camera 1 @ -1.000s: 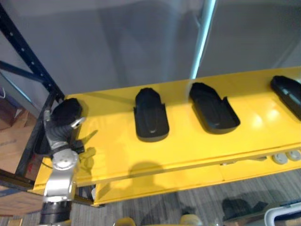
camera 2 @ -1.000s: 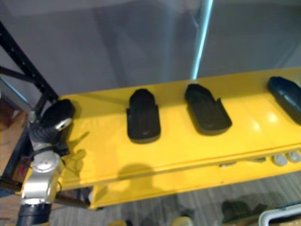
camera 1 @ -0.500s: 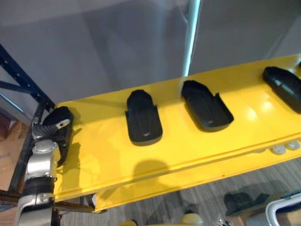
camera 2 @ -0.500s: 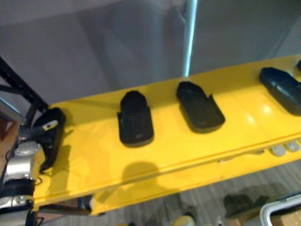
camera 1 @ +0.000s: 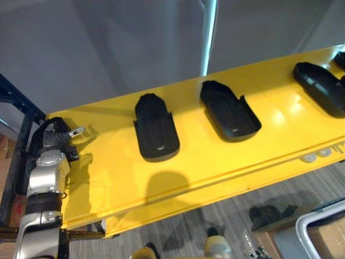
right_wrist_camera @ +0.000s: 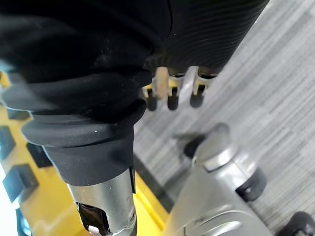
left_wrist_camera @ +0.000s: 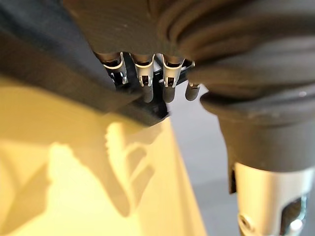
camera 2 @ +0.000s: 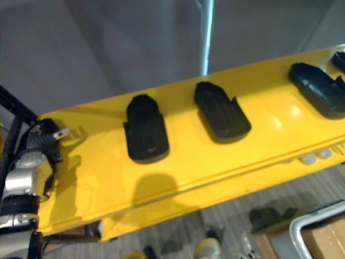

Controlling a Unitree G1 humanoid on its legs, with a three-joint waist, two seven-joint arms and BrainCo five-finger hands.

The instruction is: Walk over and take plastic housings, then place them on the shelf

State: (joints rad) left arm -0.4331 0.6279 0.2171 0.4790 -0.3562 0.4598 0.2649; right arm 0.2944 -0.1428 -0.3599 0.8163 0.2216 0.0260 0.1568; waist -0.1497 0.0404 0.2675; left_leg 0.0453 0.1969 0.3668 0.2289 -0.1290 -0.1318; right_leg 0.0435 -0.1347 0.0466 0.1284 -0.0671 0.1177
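Observation:
Several black plastic housings lie in a row on the yellow shelf (camera 1: pixel 215 156): one left of centre (camera 1: pixel 156 128), one in the middle (camera 1: pixel 229 110), one at the right (camera 1: pixel 322 89). At the shelf's left end my left hand (camera 1: pixel 51 141) sits on another black housing (left_wrist_camera: pixel 74 78). In the left wrist view its fingers (left_wrist_camera: pixel 142 78) curl over that housing's edge, just above the yellow surface. My right hand (right_wrist_camera: pixel 170 93) hangs over the grey carpet with relaxed fingers and nothing in it.
A dark rack upright (camera 1: pixel 16 97) stands just left of the shelf end. A grey wall and a pale pole (camera 1: pixel 209 32) rise behind the shelf. A white-framed cart with a cardboard box (camera 1: pixel 323 232) stands on the floor at the lower right.
The camera has shifted, so the shelf sits further left in view. My left hand has eased a little away from the shelf's left end. The housings on the shelf have not moved.

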